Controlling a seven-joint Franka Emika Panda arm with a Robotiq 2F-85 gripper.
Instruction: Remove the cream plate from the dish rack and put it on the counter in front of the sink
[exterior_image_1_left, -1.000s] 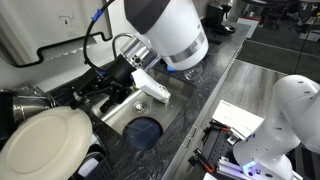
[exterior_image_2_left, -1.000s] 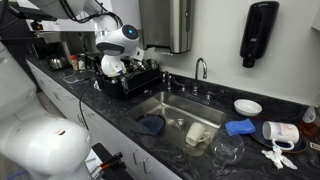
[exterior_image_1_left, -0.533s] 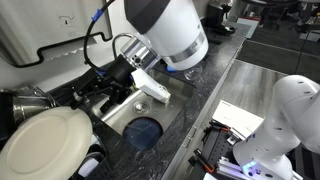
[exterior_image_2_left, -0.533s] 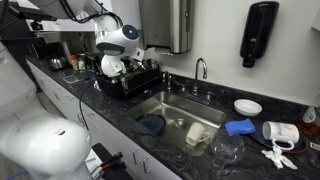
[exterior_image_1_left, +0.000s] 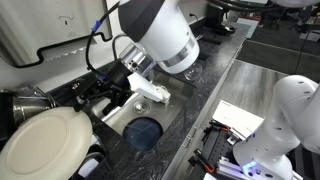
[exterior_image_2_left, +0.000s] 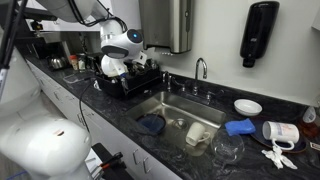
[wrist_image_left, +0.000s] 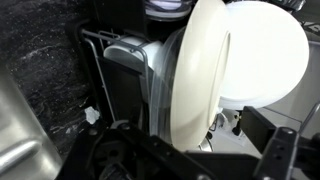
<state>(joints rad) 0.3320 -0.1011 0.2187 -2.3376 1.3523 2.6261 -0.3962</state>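
Observation:
The cream plate (exterior_image_1_left: 45, 140) stands on edge in the dish rack (exterior_image_1_left: 85, 95), next to the sink (exterior_image_1_left: 125, 115). In the wrist view the plate (wrist_image_left: 200, 80) fills the middle, with a clear container (wrist_image_left: 150, 90) and rack wires (wrist_image_left: 95, 60) behind it. My gripper (wrist_image_left: 190, 150) is open. Its dark fingers sit on either side of the plate's lower rim, with a gap at the right finger. In an exterior view the arm leans over the rack (exterior_image_2_left: 125, 80) and the plate (exterior_image_2_left: 112, 66). The dark counter (exterior_image_2_left: 120, 115) runs in front of the sink (exterior_image_2_left: 175, 110).
Metal pots (exterior_image_1_left: 30, 100) sit in the rack. A round blue item (exterior_image_1_left: 143, 131) lies in the sink. The faucet (exterior_image_2_left: 200, 68) stands behind the basin. A white dish (exterior_image_2_left: 247, 106), a blue object (exterior_image_2_left: 238, 127) and a glass (exterior_image_2_left: 225, 150) sit on the far counter. A grey wood-look floor (exterior_image_1_left: 260, 85) adjoins.
The arm has shifted slightly toward the dish rack and the plate. The plate has not moved.

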